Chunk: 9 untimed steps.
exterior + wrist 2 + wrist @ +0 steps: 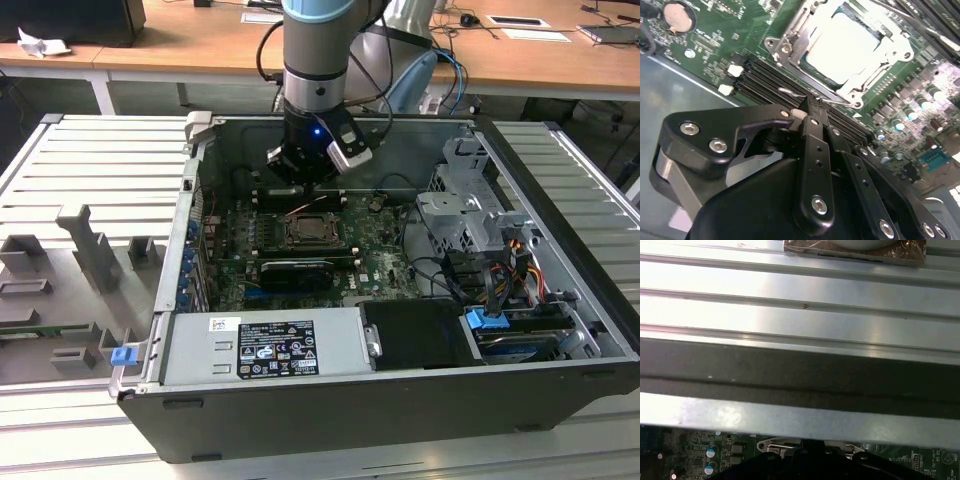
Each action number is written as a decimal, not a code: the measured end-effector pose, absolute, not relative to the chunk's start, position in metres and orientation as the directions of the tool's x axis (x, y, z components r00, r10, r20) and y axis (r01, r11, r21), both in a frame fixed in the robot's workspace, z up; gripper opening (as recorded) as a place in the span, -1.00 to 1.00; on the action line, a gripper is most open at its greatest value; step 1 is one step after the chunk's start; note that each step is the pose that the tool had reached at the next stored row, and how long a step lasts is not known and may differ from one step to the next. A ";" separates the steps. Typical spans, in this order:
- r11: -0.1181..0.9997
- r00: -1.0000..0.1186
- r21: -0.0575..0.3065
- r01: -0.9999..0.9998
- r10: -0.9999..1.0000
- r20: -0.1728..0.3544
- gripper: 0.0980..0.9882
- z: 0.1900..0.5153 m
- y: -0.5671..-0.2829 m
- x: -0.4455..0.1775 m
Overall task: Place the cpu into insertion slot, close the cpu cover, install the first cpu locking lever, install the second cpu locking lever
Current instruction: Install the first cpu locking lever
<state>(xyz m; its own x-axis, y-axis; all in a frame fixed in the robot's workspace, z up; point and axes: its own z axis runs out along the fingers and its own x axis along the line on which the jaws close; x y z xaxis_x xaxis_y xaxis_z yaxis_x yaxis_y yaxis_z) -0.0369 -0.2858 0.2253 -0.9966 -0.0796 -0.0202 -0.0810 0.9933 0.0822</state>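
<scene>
The cpu (845, 45) shows its silver-grey top inside the insertion slot (312, 232) on the green board. The cpu cover (792, 47), a silvery frame, lies flat around the chip. My gripper (811, 103) hangs just off the socket's edge, over the black memory slots, fingers drawn together. A thin wire locking lever (789, 92) runs along that socket edge right up to the fingertips; whether they pinch it I cannot tell. A second thin rod (920, 27) crosses the far side of the socket. In the exterior view the gripper (300, 185) sits behind the socket.
The open case's steel wall (800, 365) is close behind the wrist. A black card (295, 272) lies in front of the socket, the power supply (265, 345) nearer still. Drive cage (460, 215) and cables (500, 270) crowd the exterior view's right. A coin battery (679, 15) sits on the board.
</scene>
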 end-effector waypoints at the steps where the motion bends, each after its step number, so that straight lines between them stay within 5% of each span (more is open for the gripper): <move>1: 0.993 -0.997 0.082 -0.081 -0.080 -0.020 -0.98 0.225 -0.285 -0.036; 9: 0.993 -0.997 0.082 -0.081 -0.080 -0.020 -0.98 0.219 -0.283 -0.027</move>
